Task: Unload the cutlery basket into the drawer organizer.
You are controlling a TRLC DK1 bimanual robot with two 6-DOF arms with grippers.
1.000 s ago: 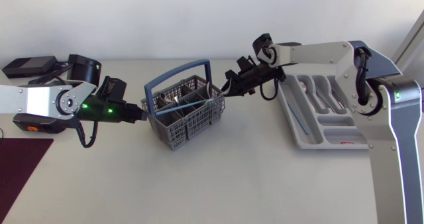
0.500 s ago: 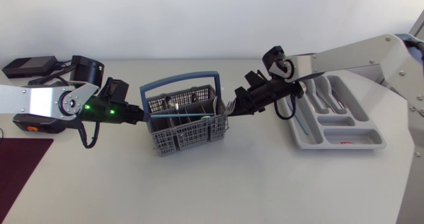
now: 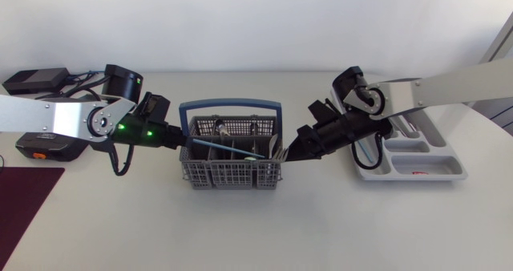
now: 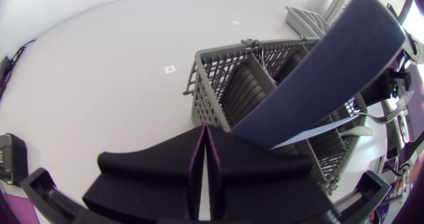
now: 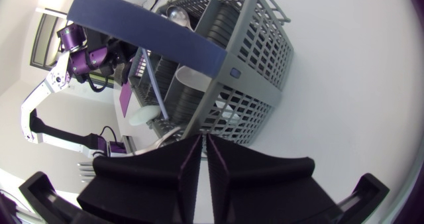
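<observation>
The grey cutlery basket [image 3: 232, 175] with a blue handle [image 3: 231, 105] stands mid-table, square to the front edge. Inside lie a light-blue-handled utensil [image 3: 215, 145], a spoon [image 5: 173, 13] and a fork [image 5: 162, 142]. My left gripper [image 3: 183, 140] is shut, its tips against the basket's left end; in the left wrist view the basket [image 4: 225, 91] is right ahead of the left gripper [image 4: 207, 128]. My right gripper [image 3: 287, 153] is shut at the basket's right end, with the basket wall [image 5: 258, 58] just ahead of it [image 5: 202, 138]. The grey drawer organizer [image 3: 377, 173] lies at the right, holding several pieces.
A black device [image 3: 32, 80] and an orange-black object [image 3: 38, 147] sit at the far left behind my left arm. A maroon mat [image 3: 24, 199] covers the front left corner. My right arm crosses over the organizer's far end.
The basket has turned from skewed to square and slid toward the front and right. Both shut grippers stayed at its ends, and the right arm swung forward.
</observation>
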